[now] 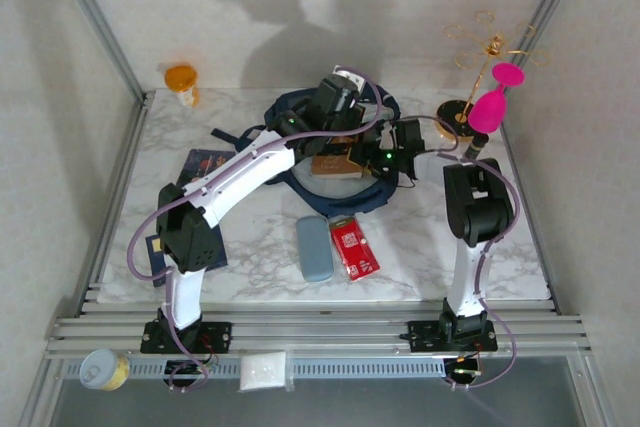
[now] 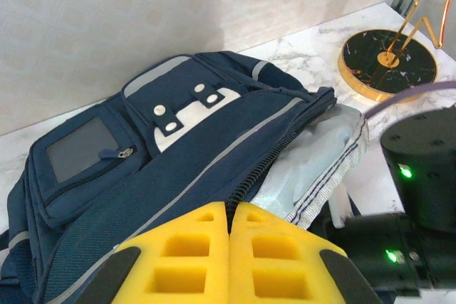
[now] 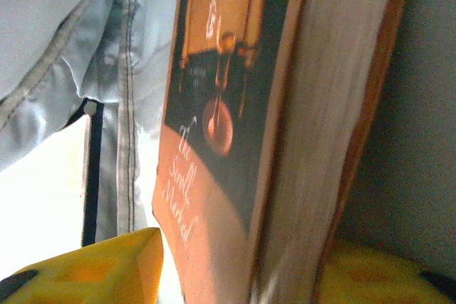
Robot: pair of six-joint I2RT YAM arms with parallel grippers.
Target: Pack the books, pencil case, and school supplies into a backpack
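Note:
The navy backpack [image 1: 290, 107] lies at the back middle of the table, its mouth open and the pale lining [image 2: 313, 165] showing. My left gripper [image 2: 229, 208] is shut, its pads pinched on the zipper edge of the backpack [image 2: 142, 169]. My right gripper [image 3: 246, 247] has the tan book [image 3: 228, 140] standing between its fingers at the bag's mouth. A bright gap shows beside the left finger [image 3: 107, 268], so the jaws are open. From above, the tan book [image 1: 335, 164] lies partly inside the bag. The grey-blue pencil case [image 1: 314, 247] and red packet [image 1: 353, 246] lie in front. A navy book [image 1: 205, 165] lies at the left.
A gold stand on a black round base [image 1: 462, 107] with pink pieces [image 1: 493, 107] stands right of the bag. An orange bottle [image 1: 182, 80] sits at the back left corner. A blue book [image 1: 155, 247] lies partly under the left arm.

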